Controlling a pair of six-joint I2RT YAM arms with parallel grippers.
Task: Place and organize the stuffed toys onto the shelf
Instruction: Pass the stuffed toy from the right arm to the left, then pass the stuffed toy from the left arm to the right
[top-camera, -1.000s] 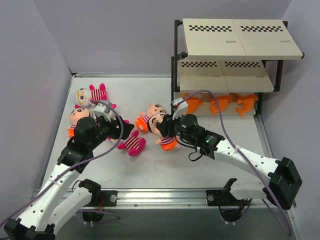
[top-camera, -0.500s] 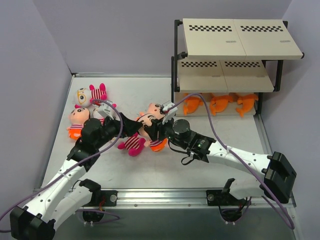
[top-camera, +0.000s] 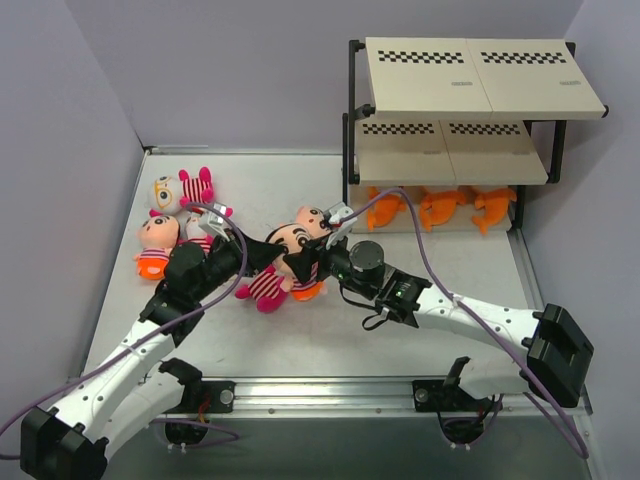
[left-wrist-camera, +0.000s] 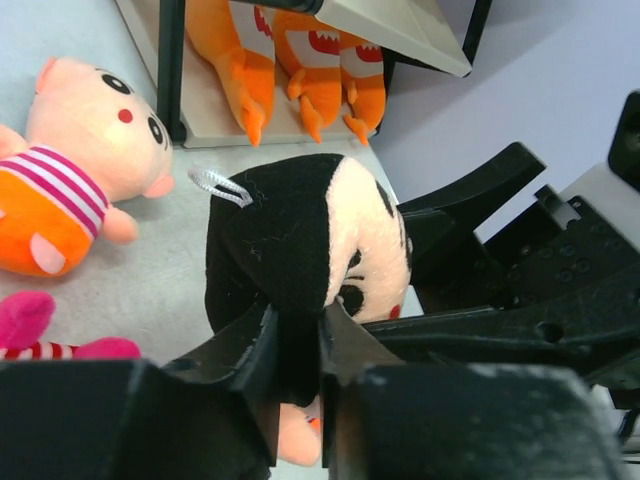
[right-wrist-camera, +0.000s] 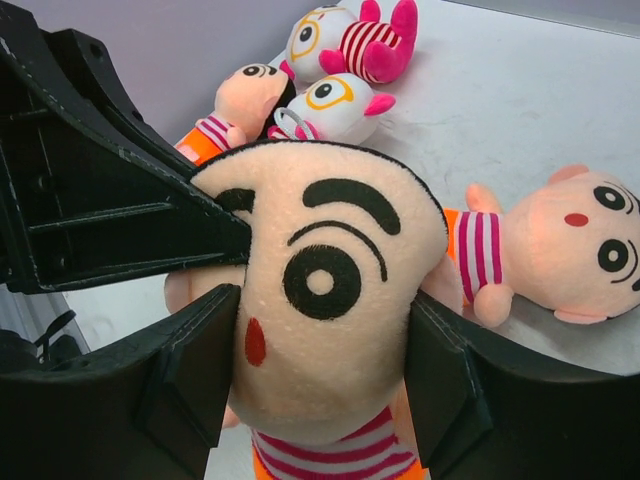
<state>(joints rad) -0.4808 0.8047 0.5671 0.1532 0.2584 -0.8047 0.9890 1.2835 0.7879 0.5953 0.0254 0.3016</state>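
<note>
A striped doll (top-camera: 290, 240) with a peach face (right-wrist-camera: 330, 270) and black hair (left-wrist-camera: 280, 230) hangs between both arms at mid table. My left gripper (top-camera: 268, 250) (left-wrist-camera: 297, 335) is shut on the black back of its head. My right gripper (top-camera: 302, 262) (right-wrist-camera: 325, 370) has a finger against each side of the face. A second doll (top-camera: 314, 217) (right-wrist-camera: 590, 240) lies just behind, and a third doll (top-camera: 155, 240) lies at the left. Three orange sharks (top-camera: 440, 208) line the bottom board of the shelf (top-camera: 480, 80).
Two glasses toys (top-camera: 180, 190) (right-wrist-camera: 345, 40) lie at the far left, and a pink-limbed one (top-camera: 265, 287) lies under my left gripper. The shelf's black post (top-camera: 350, 150) stands just right of the dolls. Grey walls close the left and back sides.
The right arm carried the doll left toward the left gripper. The left gripper reached right and closed on the doll's head. The right jaws have widened a little.
</note>
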